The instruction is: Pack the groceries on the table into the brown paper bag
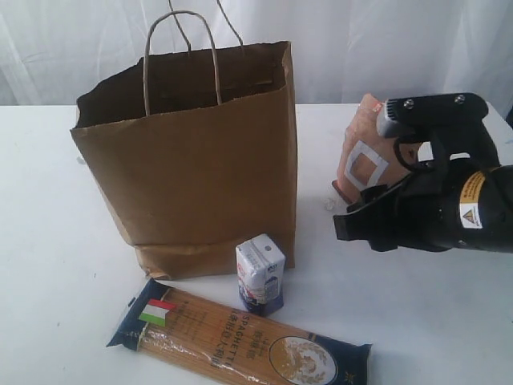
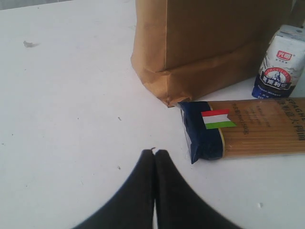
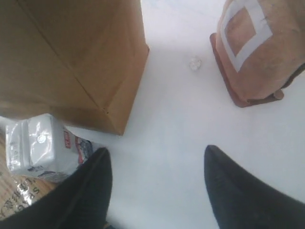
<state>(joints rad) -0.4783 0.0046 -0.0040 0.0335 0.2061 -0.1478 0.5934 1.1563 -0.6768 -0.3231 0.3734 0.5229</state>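
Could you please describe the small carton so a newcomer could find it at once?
Find the tall paper bag on the white table. At its front right corner in the exterior view stands the carton, just behind the flat spaghetti packet. It is the only small upright box, white with a dark purple-blue base, unlike the brown pouch farther right.

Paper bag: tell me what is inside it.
Only the shadowed upper inside of the bag shows through its open mouth. Anything lower is hidden by the front wall, so contents cannot be told.
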